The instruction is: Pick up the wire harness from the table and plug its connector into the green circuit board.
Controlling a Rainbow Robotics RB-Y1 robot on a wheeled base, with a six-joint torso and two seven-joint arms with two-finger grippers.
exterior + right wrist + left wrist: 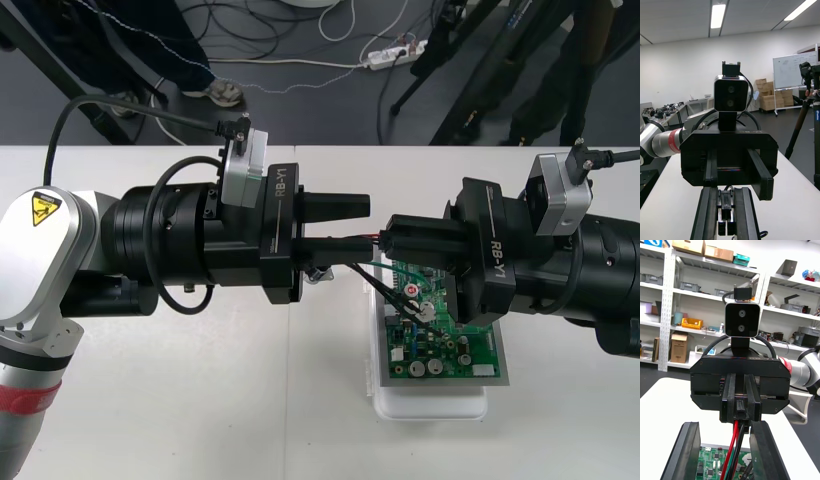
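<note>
Left hand (367, 225), right hand (392, 238) tip-to-tip over board (440, 355); open table (200, 400) beside.

You have: wire harness (735, 438), red, black and green wires, black plug (741, 409) clamped in right gripper (392, 235), wires drooping toward 6 o'clock; green circuit board (445, 350), flat on white base (430, 405), table's 4 o'clock.

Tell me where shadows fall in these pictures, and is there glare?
Front view: soft, faint shadow on the table beneath the left gripper; the far end of the green board sits dim under the right gripper. Left wrist view: the harness wires evenly lit, no glare. Right wrist view: table evenly pale.
</note>
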